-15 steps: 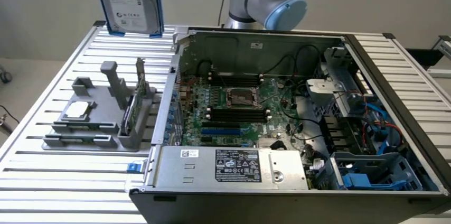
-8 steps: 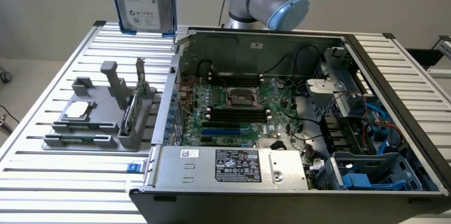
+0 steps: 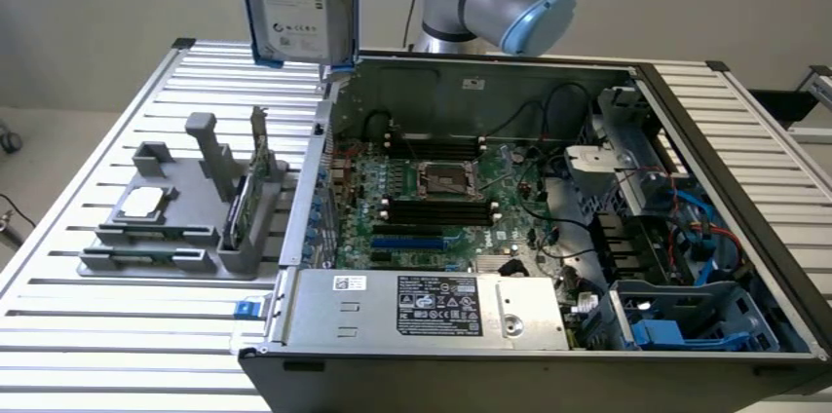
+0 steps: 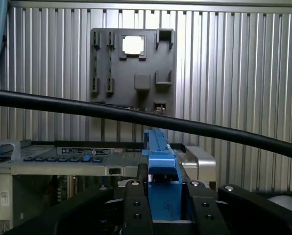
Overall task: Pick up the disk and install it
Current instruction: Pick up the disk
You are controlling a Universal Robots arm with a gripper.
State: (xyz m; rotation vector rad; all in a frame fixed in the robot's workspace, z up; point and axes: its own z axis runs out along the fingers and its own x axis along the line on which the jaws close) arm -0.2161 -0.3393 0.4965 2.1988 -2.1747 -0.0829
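While gripper (image 4: 164, 193) jaws clamp its blue edge, disk (image 3: 302, 4) hangs upright, exterior view's upper left, above computer case (image 3: 520, 366) wall.

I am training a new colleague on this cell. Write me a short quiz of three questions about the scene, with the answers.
1. True or false: the disk lies flat on the grey fixture.
2. What is the gripper clamping? A) the disk's blue bracket B) a screwdriver C) a loose screw
3. Fill in: the square silver chip sits on the ____, at the exterior view's left of the open case.

Key:
1. False. It hangs upright in the air.
2. A.
3. Grey fixture.
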